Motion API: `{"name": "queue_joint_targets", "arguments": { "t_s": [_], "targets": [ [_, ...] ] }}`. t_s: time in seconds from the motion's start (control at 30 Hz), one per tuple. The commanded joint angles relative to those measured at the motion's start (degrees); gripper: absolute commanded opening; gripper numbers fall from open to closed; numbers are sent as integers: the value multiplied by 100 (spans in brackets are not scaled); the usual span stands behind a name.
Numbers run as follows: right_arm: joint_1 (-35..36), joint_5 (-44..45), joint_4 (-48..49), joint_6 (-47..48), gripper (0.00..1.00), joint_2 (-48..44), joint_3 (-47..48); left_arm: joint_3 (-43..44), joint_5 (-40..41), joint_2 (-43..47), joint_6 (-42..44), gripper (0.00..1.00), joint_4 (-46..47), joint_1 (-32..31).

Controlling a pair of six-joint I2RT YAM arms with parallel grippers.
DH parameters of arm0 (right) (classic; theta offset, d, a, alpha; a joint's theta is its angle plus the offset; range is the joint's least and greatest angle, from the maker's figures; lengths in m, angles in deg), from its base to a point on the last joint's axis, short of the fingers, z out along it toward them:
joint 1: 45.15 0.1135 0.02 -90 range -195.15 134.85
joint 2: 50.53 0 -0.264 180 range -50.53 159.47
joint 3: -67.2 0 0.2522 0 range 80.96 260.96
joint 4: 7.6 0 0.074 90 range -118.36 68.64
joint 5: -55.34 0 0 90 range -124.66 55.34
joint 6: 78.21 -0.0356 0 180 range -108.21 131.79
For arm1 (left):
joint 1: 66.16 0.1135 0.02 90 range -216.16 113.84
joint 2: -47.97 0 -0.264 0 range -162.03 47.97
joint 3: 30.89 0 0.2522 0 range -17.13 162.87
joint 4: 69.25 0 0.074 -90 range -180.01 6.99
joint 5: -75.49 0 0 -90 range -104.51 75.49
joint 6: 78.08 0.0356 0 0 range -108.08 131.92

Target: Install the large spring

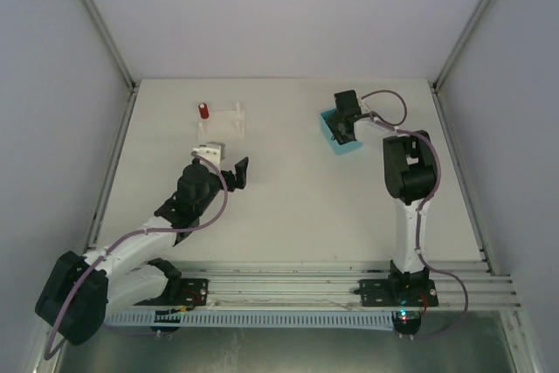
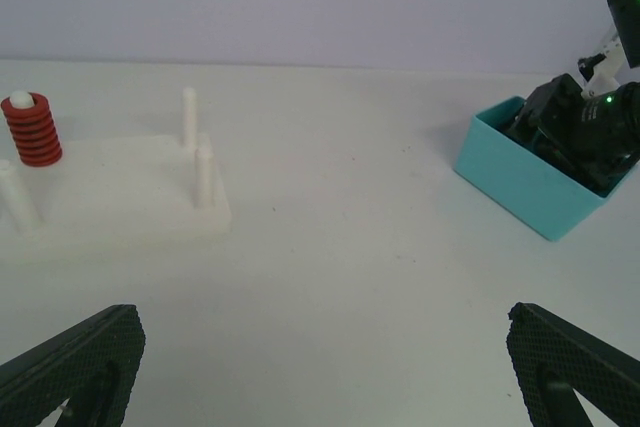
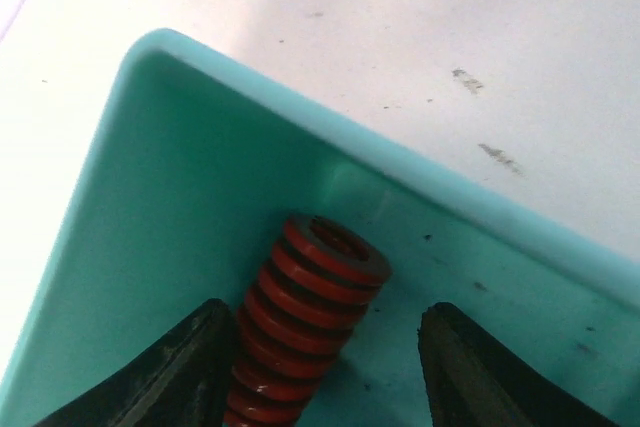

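Note:
A large red spring (image 3: 310,317) lies tilted in a corner of the teal bin (image 3: 150,177). My right gripper (image 3: 325,332) reaches down into the bin (image 1: 328,125) and is open around the spring. Its left finger (image 3: 190,367) rests against the coils and its right finger (image 3: 470,367) stands apart. The white peg fixture (image 2: 120,197) sits at the back left, with another red spring (image 2: 32,130) seated on its far-left peg. My left gripper (image 2: 320,347) hovers wide open over bare table, short of the fixture (image 1: 223,124), holding nothing.
The fixture has bare white pegs (image 2: 204,175) at its right end and one (image 2: 15,192) at its near left. The right arm (image 2: 585,127) fills the bin in the left wrist view. Grey walls enclose the table on three sides.

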Motion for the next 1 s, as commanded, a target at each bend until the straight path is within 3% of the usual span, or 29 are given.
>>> {"name": "queue_joint_targets", "arguments": {
  "t_s": [0.0, 0.17, 0.43, 0.8, 0.97],
  "targets": [
    [-63, 342, -816, -149, 57, 167, 165, -4, 104, 104, 72, 99, 78, -35],
    [-108, 499, -1240, -98, 58, 331, 370, -8, 146, 143, 80, 99, 67, -46],
    [-129, 613, -1646, -41, 44, 442, 605, -15, 213, 164, 93, 99, 61, -55],
    [-145, 458, -1669, 83, 50, 675, 770, -21, 240, 163, 97, 99, 56, -59],
    [-179, 527, -1709, 148, 42, 570, 723, -18, 247, 167, 85, 99, 52, -67]
  ]
}}
